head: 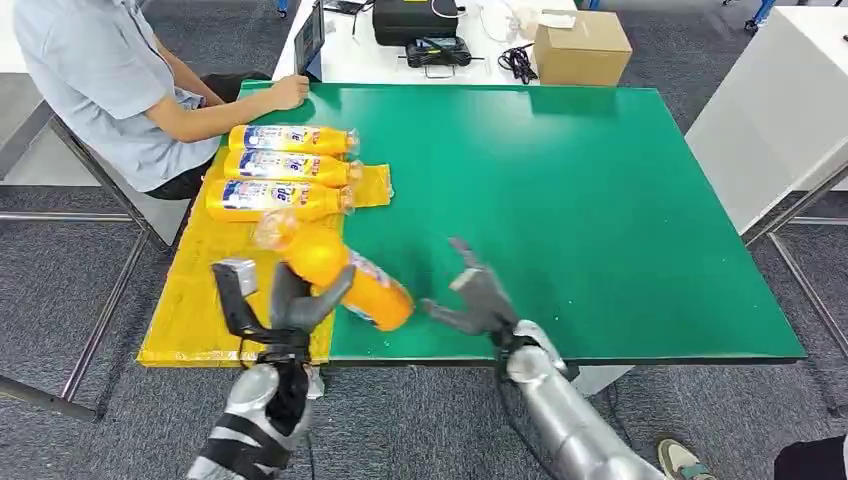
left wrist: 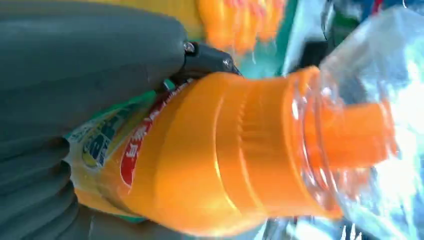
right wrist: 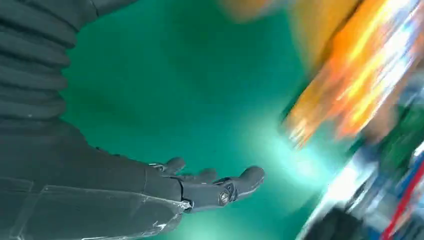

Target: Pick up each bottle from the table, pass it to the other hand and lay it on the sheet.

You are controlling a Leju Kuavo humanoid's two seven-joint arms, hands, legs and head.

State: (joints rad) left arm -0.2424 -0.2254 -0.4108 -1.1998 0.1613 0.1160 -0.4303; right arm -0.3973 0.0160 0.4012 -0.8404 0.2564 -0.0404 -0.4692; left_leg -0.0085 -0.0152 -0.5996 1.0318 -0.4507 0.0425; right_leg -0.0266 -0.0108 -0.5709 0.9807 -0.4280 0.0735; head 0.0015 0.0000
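The green worktop (head: 600, 200) carries one yellow sheet (head: 200, 300) along its left edge. A seated person (head: 110, 80) rests a hand at the far corner. Four orange bottles: three (head: 285, 168) lie side by side on the sheet, and the fourth bottle (head: 345, 275) is clasped by the left hand (head: 290, 305) above the sheet's edge. The right hand (head: 475, 300) hovers nearby, fingers spread, empty. One cardboard box (head: 582, 48) stands beyond.

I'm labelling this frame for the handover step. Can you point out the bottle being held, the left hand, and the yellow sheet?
held bottle (head: 345, 275): head view, on its orange body.
left hand (head: 290, 305): head view, on the grey fingers gripping the bottle.
yellow sheet (head: 200, 290): head view, on a bare part near the table's front edge.
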